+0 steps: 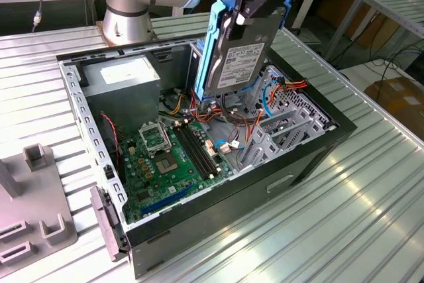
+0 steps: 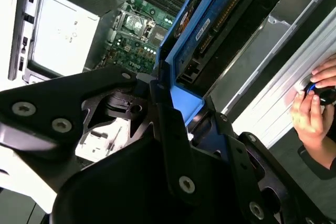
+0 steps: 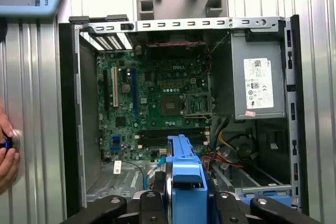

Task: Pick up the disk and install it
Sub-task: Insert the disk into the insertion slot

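Above the open black-and-silver metal computer case [image 1: 87, 112], the black two-fingered gripper [image 1: 242, 14] is clamped on the disk [image 1: 242, 57], a flat dark-grey rectangular hard drive framed by bright blue plastic side rails. That's the exterior view: the disk hangs steeply tilted, label side facing the camera, its lower end down near the orange and red cable bundle [image 1: 228, 118] at the case's far side. Whether it touches anything there, I cannot tell. Toward the exterior view's left sits the grey boxy power supply [image 1: 123, 88], and nearer the camera lies the green motherboard [image 1: 173, 158]. The case rests on a ribbed aluminium table [image 1: 344, 223], with the arm's silver base [image 1: 130, 6] behind it.

Over to the second wrist view: the gripper [image 2: 176, 129] looms large, jaws closed against the blue rail, and the disk [image 2: 210, 30] stretches away from the camera over the case interior. The motherboard [image 2: 143, 23] and the power supply [image 2: 62, 31] lie beyond it. A person's hand [image 2: 314, 106] rests at the table's edge.

Now the first wrist view: the disk's blue end [image 3: 186, 179] stands between the two black fingers [image 3: 148, 204], held edge-on over the case [image 3: 184, 23]. The motherboard [image 3: 152, 98] and the power supply [image 3: 257, 82] lie beyond it, and the person's hand [image 3: 6, 153] shows at the frame's edge.
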`<state>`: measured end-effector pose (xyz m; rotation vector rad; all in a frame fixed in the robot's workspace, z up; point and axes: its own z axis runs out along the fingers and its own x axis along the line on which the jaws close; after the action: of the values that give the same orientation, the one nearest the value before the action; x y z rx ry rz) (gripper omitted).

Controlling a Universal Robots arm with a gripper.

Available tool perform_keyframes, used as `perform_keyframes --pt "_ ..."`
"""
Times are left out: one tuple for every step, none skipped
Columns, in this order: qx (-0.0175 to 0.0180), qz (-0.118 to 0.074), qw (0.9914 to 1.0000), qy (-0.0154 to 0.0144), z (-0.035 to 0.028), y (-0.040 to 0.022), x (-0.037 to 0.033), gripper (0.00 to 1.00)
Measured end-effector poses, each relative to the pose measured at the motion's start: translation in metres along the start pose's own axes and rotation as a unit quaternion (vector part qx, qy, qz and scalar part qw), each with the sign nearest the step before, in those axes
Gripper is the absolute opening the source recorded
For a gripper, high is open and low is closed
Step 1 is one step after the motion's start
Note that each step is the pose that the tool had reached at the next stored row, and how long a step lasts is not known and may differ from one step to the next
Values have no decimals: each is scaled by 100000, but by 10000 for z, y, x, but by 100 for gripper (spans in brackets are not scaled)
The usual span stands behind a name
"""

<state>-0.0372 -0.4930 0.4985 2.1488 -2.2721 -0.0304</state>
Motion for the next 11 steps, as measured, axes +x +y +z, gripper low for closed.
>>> perform_keyframes --pt "4 117 100000 50 17 -18 134 37" --pt "-2 160 100000 72 27 -46 202 37" --pt "8 156 100000 61 32 -77 212 37" --pt "10 155 100000 53 35 -99 217 37" --pt "7 155 100000 60 38 -136 223 37" --pt "6 152 100000 64 40 -157 226 37" --pt "6 157 100000 71 43 -193 232 37" --pt "4 159 100000 75 45 -214 236 37" --pt "6 158 100000 76 47 -238 240 37" --pt "6 158 100000 83 49 -261 245 37" --pt "6 156 100000 84 52 -280 247 37"
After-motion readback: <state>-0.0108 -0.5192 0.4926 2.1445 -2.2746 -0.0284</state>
